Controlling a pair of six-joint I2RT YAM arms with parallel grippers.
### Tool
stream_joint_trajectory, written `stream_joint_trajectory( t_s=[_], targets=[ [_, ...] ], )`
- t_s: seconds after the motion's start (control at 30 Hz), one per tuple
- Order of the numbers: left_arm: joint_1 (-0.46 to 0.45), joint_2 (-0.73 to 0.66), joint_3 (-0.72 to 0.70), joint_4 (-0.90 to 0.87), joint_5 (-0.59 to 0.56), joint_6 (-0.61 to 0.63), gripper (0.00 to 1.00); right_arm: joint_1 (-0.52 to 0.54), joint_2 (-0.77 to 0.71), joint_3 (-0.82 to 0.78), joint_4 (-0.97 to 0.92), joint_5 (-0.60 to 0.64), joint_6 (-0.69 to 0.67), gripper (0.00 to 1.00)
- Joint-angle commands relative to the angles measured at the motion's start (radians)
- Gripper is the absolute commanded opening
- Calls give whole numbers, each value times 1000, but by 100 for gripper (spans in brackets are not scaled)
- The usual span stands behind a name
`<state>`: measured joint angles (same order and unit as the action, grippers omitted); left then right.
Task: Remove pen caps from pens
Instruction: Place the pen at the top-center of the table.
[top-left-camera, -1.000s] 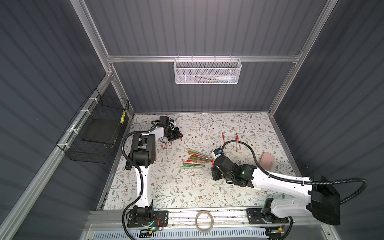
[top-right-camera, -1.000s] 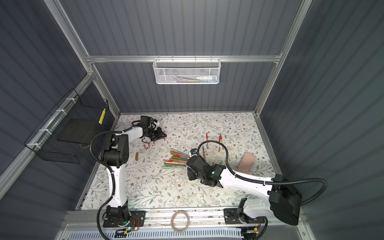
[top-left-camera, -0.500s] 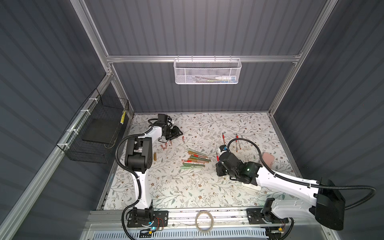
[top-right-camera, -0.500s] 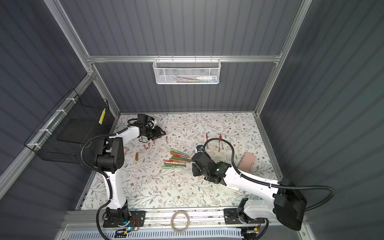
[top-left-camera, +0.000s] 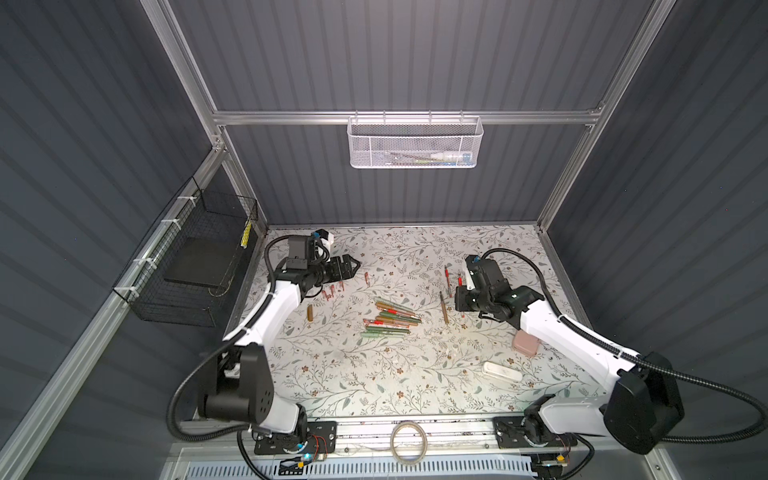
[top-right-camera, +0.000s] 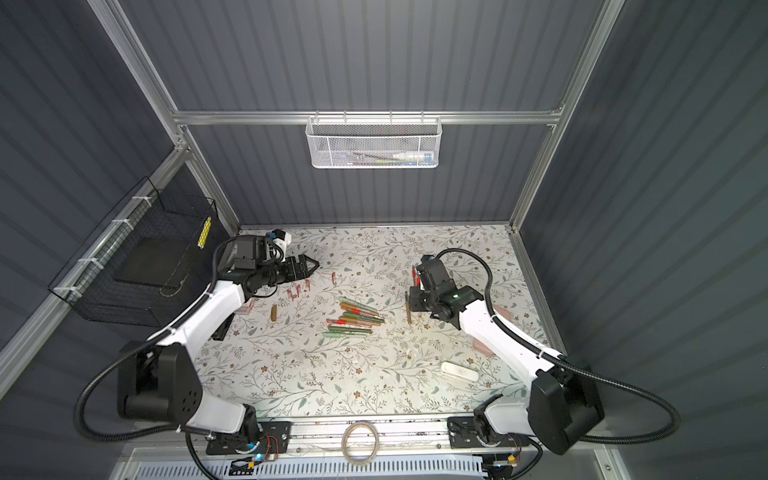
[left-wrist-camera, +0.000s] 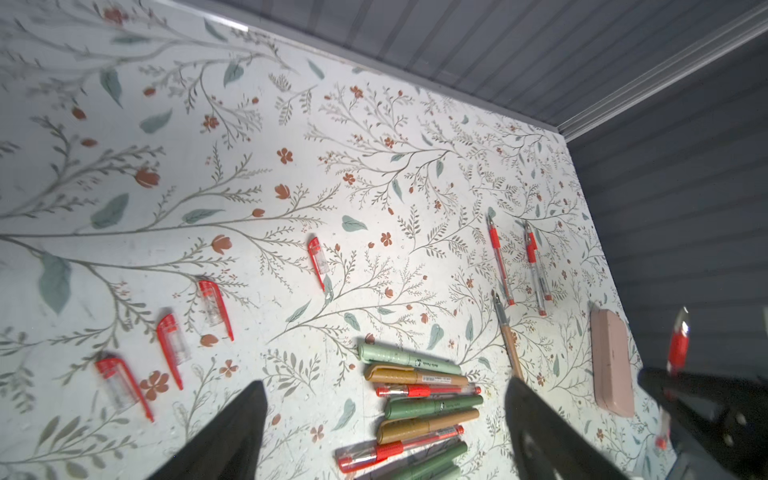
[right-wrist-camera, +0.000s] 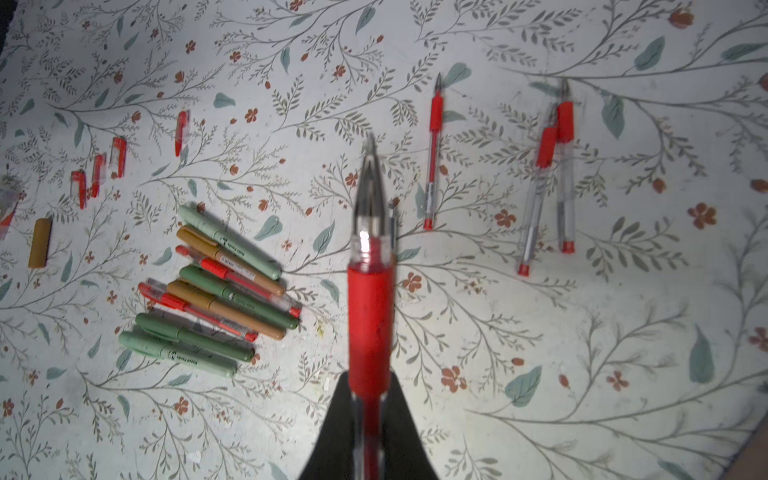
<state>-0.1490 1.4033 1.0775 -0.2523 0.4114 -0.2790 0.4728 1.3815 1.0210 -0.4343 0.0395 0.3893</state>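
pen (right-wrist-camera: 370, 307) — rear hidden inside right gripper (right-wrist-camera: 370, 382)

Left tool (left-wrist-camera: 384, 382) spread wide; pens (left-wrist-camera: 432, 407) heaped; five caps (left-wrist-camera: 214, 305) loose.

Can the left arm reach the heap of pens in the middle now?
Probably yes: the left claw is open and empty, and only loose caps lie between it and the heap of pens.

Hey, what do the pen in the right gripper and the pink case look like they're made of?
The pen held in the right gripper: see-through glossy barrel with highlights, likely hard plastic; matte red grip sleeve, probably rubber. Pink case: opaque, smooth, rounded edges, dull sheen, plastic or silicone, hard to tell.
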Motion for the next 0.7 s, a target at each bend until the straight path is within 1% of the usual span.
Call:
stream_joint_trajectory(
  t_s=[0.0,0.07,0.2,0.27,0.33,0.43,0.67],
  targets=[
    [20,-81,-62,29,-1,84,96,-53,92,82,-38,-57,-98,0],
    [61,-135,-106,53,23,76,99,-88,157,136,-44,-71,-126,0],
    [164,-220,-186,128,75,37,100,-144,291,235,-57,-87,-168,0],
    [217,-249,-198,138,92,31,100,-166,365,294,-69,-95,-177,0],
    [253,-269,-185,116,92,54,100,-184,448,364,-94,-112,-182,0],
    [276,-283,-177,111,94,62,100,-196,536,428,-101,-119,-180,0],
    [282,-273,-195,152,136,17,100,-214,682,536,-134,-138,-152,0]
  ],
)
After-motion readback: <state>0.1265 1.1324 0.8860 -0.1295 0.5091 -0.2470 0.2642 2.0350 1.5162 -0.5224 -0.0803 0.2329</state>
